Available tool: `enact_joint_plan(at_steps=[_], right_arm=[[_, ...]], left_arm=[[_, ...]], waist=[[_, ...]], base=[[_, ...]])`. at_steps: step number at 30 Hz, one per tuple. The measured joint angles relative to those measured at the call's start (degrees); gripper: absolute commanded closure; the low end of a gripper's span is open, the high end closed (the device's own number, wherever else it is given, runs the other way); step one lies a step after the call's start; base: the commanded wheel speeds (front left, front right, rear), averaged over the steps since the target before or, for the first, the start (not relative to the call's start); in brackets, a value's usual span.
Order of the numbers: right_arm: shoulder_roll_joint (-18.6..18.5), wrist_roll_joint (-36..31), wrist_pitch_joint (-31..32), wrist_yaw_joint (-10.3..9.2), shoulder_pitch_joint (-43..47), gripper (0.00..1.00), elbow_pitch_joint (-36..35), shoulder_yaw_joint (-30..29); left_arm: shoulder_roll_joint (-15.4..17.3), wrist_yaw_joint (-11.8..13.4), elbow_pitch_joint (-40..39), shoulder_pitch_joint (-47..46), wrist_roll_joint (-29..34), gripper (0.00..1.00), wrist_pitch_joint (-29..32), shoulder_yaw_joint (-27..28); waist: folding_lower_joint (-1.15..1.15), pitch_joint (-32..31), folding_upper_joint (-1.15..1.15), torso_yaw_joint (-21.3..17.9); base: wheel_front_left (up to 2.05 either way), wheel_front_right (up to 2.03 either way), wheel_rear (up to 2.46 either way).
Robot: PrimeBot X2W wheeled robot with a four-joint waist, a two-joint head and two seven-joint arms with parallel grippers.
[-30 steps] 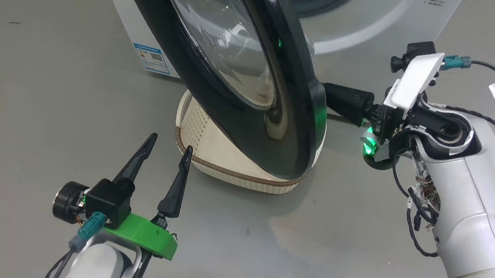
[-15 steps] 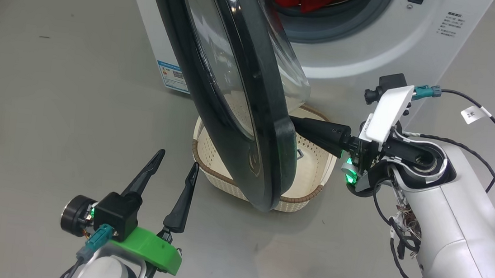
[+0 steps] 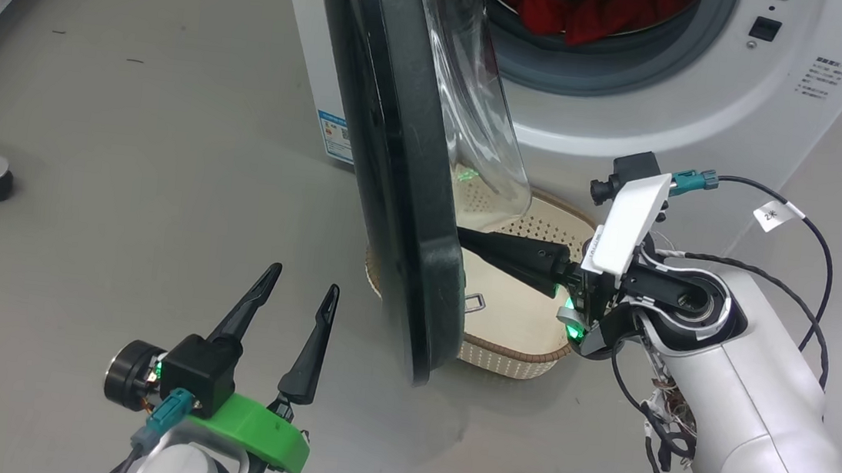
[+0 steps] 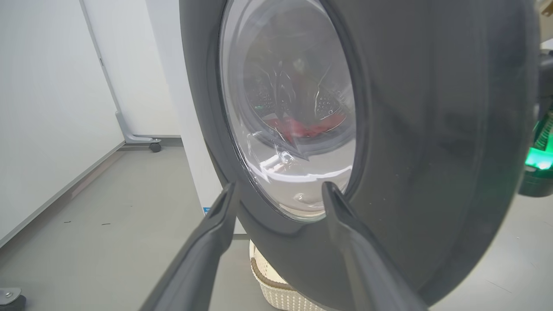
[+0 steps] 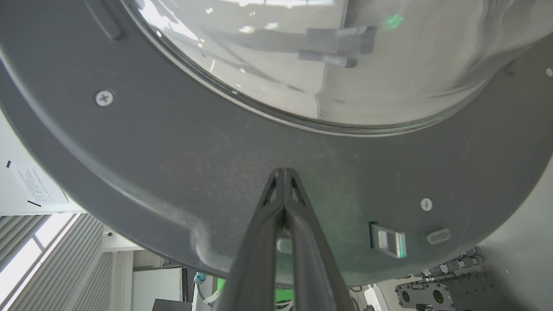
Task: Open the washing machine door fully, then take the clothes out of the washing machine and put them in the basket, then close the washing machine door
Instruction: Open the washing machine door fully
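Since a second ago the washing machine door point(image 3: 402, 188) has swung wider on its hinge. It then lay broadside over the basket point(image 3: 510, 353) and now shows nearly edge-on, though the head camera has also shifted, bringing more of the drum into sight. In the head view the door stands roughly square to the front of the washing machine point(image 3: 632, 125), so I judge it not yet fully open. The right gripper point(image 3: 465, 238) reaches in from the robot's right, its fingers pressed together on nothing and their tips against the door's inner face, low down and just under the glass bowl. The left gripper point(image 3: 303, 278) hangs on the door's outer side, clear of it, with its fingers spread and empty. The clothes point(image 3: 567, 7) lie red in the drum, and the basket sits on the floor before the machine, partly hidden behind the door's lower edge. In the left wrist view the door's outer face and window lie ahead past the parted fingers, with red fabric dimly seen through the glass. In the right wrist view the closed tips meet the dark inner ring just below the window. The door lies dead ahead of the right fingers, so the right arm is the one placed to push it on toward the robot's left.
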Motion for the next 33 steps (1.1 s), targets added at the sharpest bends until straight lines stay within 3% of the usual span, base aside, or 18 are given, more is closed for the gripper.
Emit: enact_joint_plan(at_steps=[21,33], right_arm=[[0.1,2.5,-4.1,0.00,1.8,1.00,-3.0,6.7],[0.3,4.4,-10.2,0.01,4.8,1.00,-6.4,2.3]], left_arm=[[0.1,0.7,-0.6,1.2,0.0,0.00,0.0,1.0],[0.1,0.7,-0.8,1.2,0.0,0.00,0.0,1.7]], waist=[[0.00,-0.8,0.00,2.3],[0.00,-0.8,0.00,1.5]], base=[[0.00,0.00,0.00],[0.00,0.00,0.00]])
